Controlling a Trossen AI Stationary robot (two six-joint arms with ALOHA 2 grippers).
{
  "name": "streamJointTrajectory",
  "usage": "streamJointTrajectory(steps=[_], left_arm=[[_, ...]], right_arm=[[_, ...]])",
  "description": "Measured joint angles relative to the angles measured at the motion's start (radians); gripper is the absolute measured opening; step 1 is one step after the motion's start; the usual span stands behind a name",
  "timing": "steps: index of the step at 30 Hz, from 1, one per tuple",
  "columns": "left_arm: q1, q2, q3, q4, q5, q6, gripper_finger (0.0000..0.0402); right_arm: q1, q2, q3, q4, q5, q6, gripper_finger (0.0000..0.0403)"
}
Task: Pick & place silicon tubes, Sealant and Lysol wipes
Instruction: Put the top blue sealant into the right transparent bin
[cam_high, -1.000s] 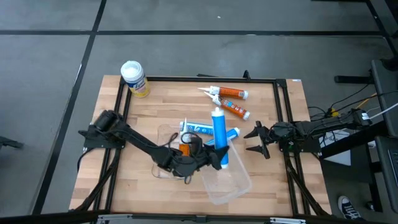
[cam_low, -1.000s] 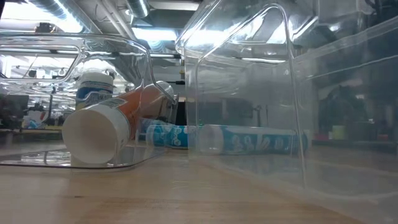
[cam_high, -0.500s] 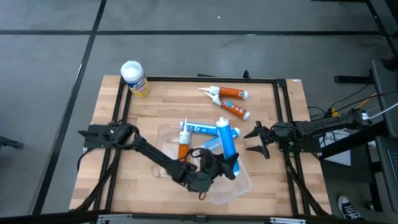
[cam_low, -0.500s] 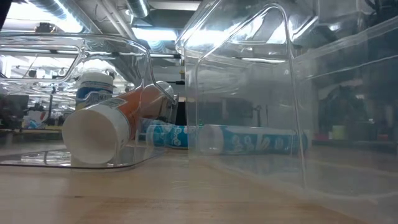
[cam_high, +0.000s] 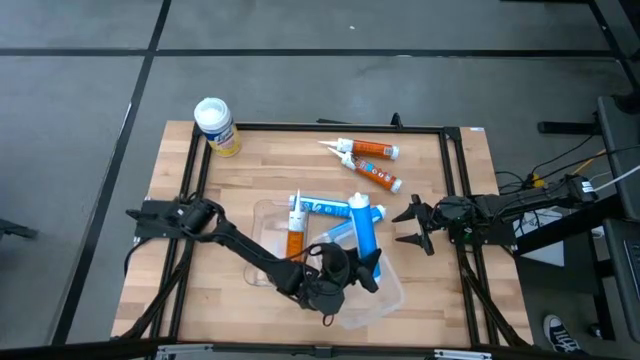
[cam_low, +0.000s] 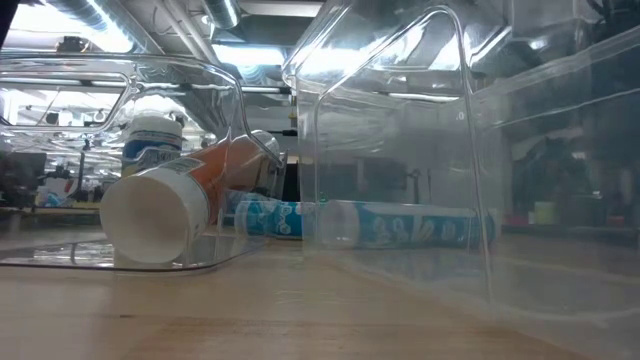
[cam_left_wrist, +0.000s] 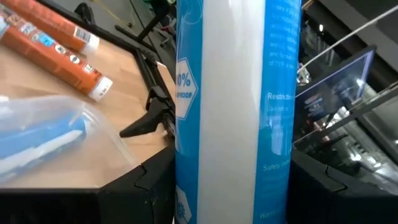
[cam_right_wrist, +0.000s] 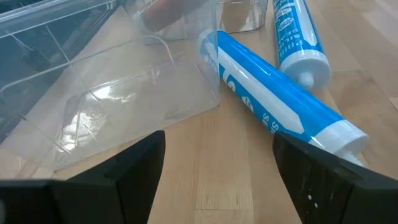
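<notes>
My left gripper (cam_high: 364, 272) is shut on a blue-and-white tube (cam_high: 364, 236), which it holds over a clear bin (cam_high: 385, 300) at the table's near middle. The tube fills the left wrist view (cam_left_wrist: 233, 93). My right gripper (cam_high: 410, 224) is open and empty at the table's right side, just right of the bin. The yellow Lysol wipes canister (cam_high: 216, 127) stands upright at the far left corner. Two orange tubes (cam_high: 370, 165) lie on the wood at the far middle. An orange tube (cam_high: 293, 238) lies in a clear tray (cam_high: 268, 215). My left gripper pinches the blue-and-white tube's body (cam_left_wrist: 186, 180) between its two fingers (cam_left_wrist: 140, 190), toward the tube's near end. The fingers come roughly level from the table's left and lie across the tube. The tube is lifted, with its white cap end (cam_high: 357, 201) pointing toward the far edge.
Two more blue tubes (cam_right_wrist: 280, 99) (cam_right_wrist: 293, 34) lie on the wood between tray and bin, close ahead of my right gripper. In the low view the bin wall (cam_low: 400, 150) and the orange tube's white end (cam_low: 152, 215) fill the foreground. A black frame (cam_high: 452, 180) rims the table.
My left gripper has carried the blue-and-white tube toward the table's right and near edges, staying over the clear bin. Most of the move came early; it has barely shifted since.
</notes>
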Motion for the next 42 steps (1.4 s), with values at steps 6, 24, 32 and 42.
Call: streamJointTrajectory(steps=[6, 24, 32, 42], left_arm=[[0.004, 0.027, 0.000, 0.000, -0.016, -0.131, 0.0209], [0.032, 0.047, -0.001, -0.174, -0.004, -0.142, 0.0209], [0.063, 0.047, -0.001, -0.281, -0.004, -0.190, 0.0209], [0.112, 0.047, -0.001, -0.395, 0.102, -0.190, 0.0209]], right_arm=[[0.000, 0.000, 0.000, 0.000, 0.000, 0.000, 0.0298], [0.000, 0.000, 0.000, 0.000, 0.000, -0.001, 0.0298], [0.000, 0.000, 0.000, 0.000, 0.000, -0.001, 0.0298], [0.000, 0.000, 0.000, 0.000, 0.000, -0.001, 0.0298]])
